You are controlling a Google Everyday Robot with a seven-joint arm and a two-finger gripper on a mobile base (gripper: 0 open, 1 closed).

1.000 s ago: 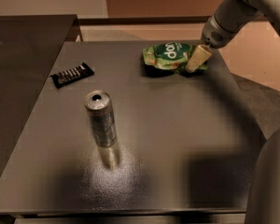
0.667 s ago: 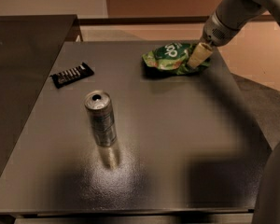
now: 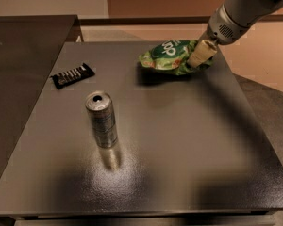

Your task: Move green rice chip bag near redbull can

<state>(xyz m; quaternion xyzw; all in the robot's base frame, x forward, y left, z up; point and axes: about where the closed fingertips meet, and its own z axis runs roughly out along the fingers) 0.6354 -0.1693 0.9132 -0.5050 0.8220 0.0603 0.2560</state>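
A small black wrapped bar [image 3: 73,75] with white stripes lies at the far left of the dark grey table [image 3: 179,149]. Nearer and to its right, the slim silver redbull can [image 3: 102,119] stands upright. Well apart, far right, the crinkled light-green rice chip bag [image 3: 167,55] casts a shadow on the tabletop, its right end pinched in the closed gripper [image 3: 198,60].

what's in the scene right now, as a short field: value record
gripper: far right of the table, at the right end of the green rice chip bag
green rice chip bag: crumpled, near the far edge, right of centre
redbull can: upright, left of centre, well apart from the bag
black wrapped bar: lying flat, far left, beyond the can
task status: bag not yet near the can
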